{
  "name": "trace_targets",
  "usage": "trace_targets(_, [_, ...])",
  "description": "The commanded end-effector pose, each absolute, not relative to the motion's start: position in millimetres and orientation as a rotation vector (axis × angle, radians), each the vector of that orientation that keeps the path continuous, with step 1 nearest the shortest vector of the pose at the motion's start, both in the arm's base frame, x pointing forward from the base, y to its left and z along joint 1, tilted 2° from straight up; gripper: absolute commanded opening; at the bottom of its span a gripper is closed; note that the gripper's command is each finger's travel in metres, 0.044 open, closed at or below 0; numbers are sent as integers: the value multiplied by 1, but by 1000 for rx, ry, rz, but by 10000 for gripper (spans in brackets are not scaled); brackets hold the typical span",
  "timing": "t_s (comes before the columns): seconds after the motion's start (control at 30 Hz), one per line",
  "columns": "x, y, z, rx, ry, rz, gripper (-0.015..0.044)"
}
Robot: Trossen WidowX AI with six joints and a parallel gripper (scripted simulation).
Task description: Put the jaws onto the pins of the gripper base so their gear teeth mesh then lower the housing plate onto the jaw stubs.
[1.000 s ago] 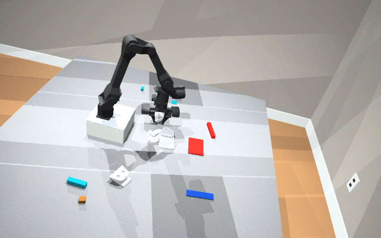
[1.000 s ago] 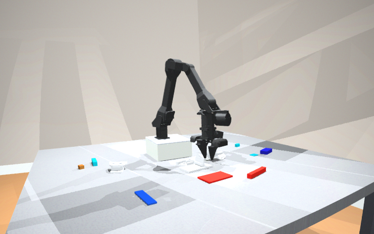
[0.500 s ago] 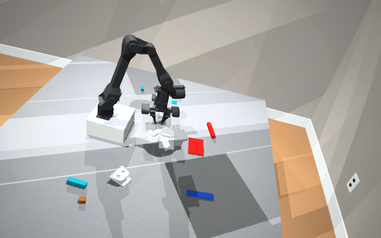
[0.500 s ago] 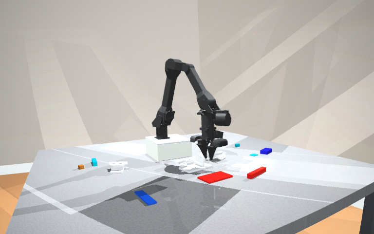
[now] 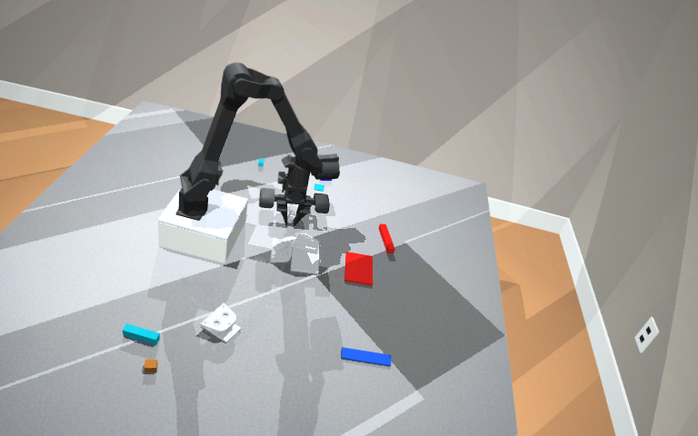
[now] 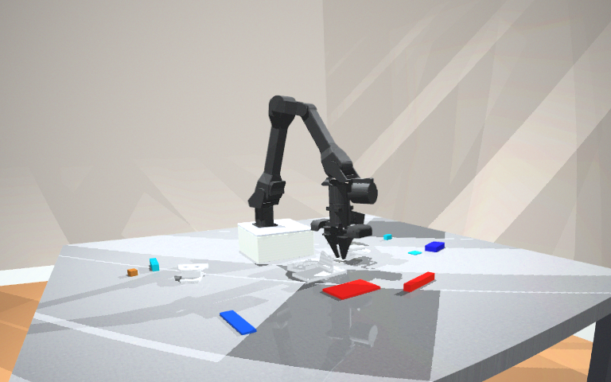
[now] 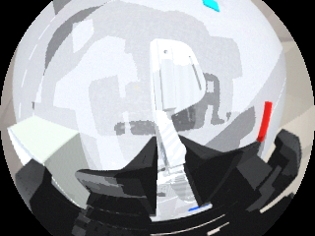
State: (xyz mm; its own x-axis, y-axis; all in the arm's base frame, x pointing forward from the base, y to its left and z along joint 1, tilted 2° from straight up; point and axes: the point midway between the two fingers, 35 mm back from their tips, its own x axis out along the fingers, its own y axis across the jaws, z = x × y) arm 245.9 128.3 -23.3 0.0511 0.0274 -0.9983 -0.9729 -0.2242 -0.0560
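Black robot arm
The arm (image 5: 216, 133) (image 6: 275, 151) is dark all over, with chunky round joints and pointy black fingers (image 5: 285, 216) (image 6: 332, 247).

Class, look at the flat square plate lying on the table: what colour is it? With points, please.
The square plate (image 5: 358, 268) (image 6: 351, 289) is red, clearest in the top view.
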Motion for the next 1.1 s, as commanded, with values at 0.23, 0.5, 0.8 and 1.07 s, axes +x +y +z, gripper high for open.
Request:
trace_targets(0.23, [247, 128, -11, -1385, 1034, 1335, 37])
trace_targets(0.5, [246, 128, -4, -1386, 1036, 1340, 37])
trace_targets(0.8, [245, 127, 2, -1386, 1039, 1345, 37])
trace_targets(1.07, [245, 127, 2, -1386, 1039, 1345, 37])
